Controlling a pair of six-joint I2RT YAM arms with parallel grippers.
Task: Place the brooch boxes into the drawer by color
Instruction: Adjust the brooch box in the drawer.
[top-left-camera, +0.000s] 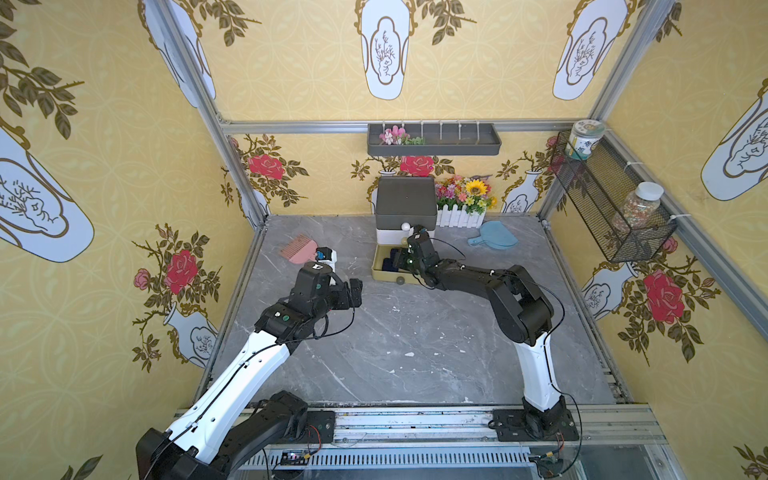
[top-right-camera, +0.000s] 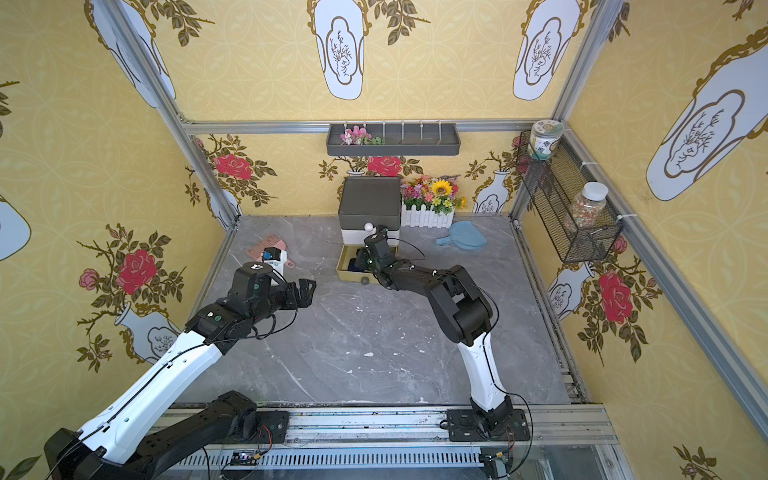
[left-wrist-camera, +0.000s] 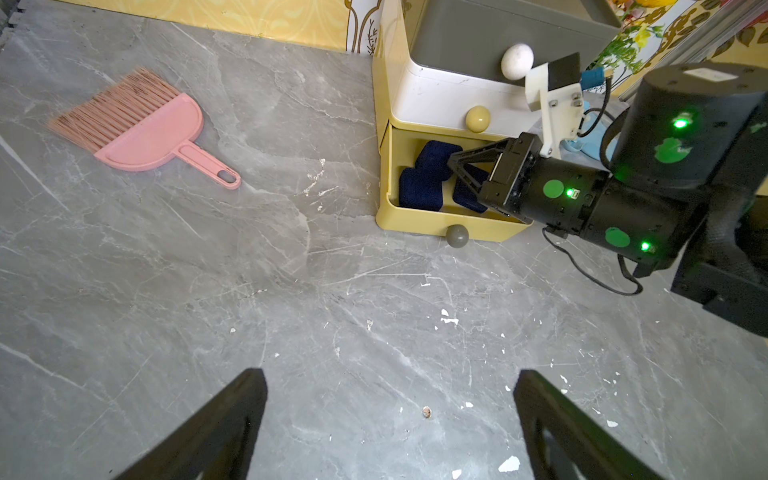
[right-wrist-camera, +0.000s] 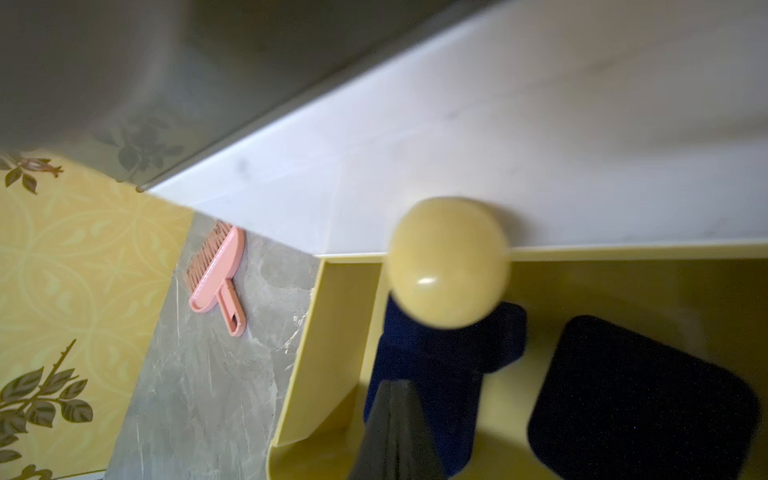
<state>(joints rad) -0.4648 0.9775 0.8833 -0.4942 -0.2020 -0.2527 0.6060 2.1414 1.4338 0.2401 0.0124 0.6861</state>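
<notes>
Reaching in a top view into the pulled-out olive-yellow drawer (top-left-camera: 384, 277) with the right gripper (top-left-camera: 398, 262), showing from the left wrist three navy brooch boxes (left-wrist-camera: 419, 189) inside beneath its shut jaws, the left gripper (left-wrist-camera: 390, 415) spread wide, and, from the blurred right wrist, perhaps touching one.

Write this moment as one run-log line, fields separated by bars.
left pincer: open, empty, over table | right pincer: shut, over open yellow drawer | navy brooch boxes: three inside drawer
</notes>
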